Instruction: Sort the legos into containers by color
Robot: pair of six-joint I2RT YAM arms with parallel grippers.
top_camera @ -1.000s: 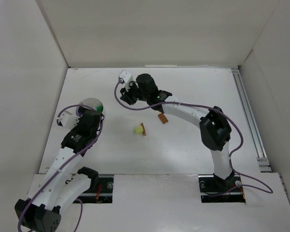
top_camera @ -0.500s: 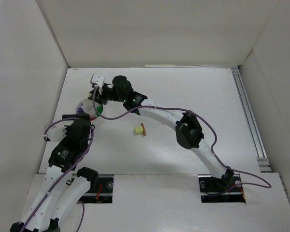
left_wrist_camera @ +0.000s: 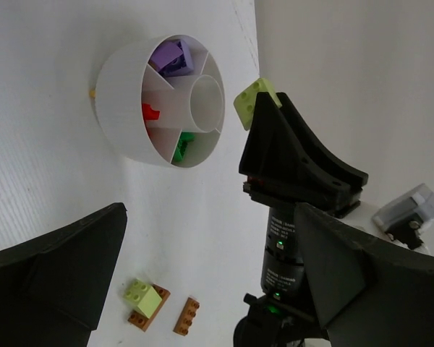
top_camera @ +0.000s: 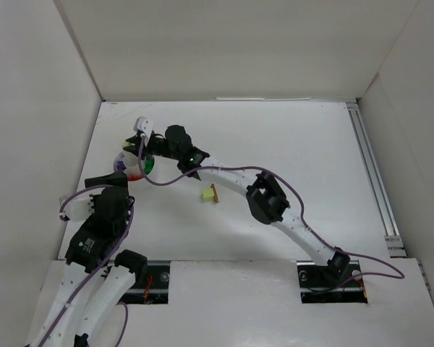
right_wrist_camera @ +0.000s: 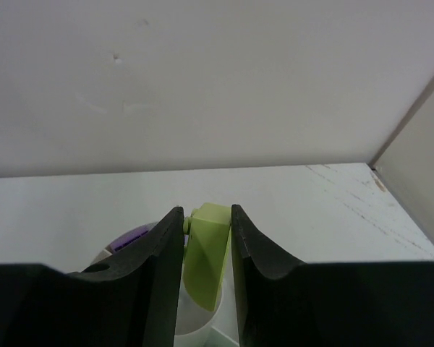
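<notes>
The container (left_wrist_camera: 119, 101) is a round white cup split into wedges around a central tube. Its wedges hold a purple lego (left_wrist_camera: 172, 58), a red one (left_wrist_camera: 150, 112) and a green one (left_wrist_camera: 182, 147). My right gripper (right_wrist_camera: 207, 224) is shut on a pale green lego (right_wrist_camera: 208, 253) and hangs just above the cup's middle (top_camera: 121, 159). That same brick (left_wrist_camera: 254, 103) shows at the right fingertips in the left wrist view. My left gripper (left_wrist_camera: 217, 289) is open and empty, near the cup's front left (top_camera: 110, 182).
On the table's middle a pale green brick (left_wrist_camera: 143, 295) sits on an orange-brown plate (top_camera: 215, 193), with a loose orange-brown brick (left_wrist_camera: 186, 316) beside it. The right arm (top_camera: 264, 199) stretches across the table. White walls enclose the workspace.
The right arm has swung left with the pale green brick, from the table's middle to over the cup. The left arm has risen a little and shifted slightly left, staying open.
</notes>
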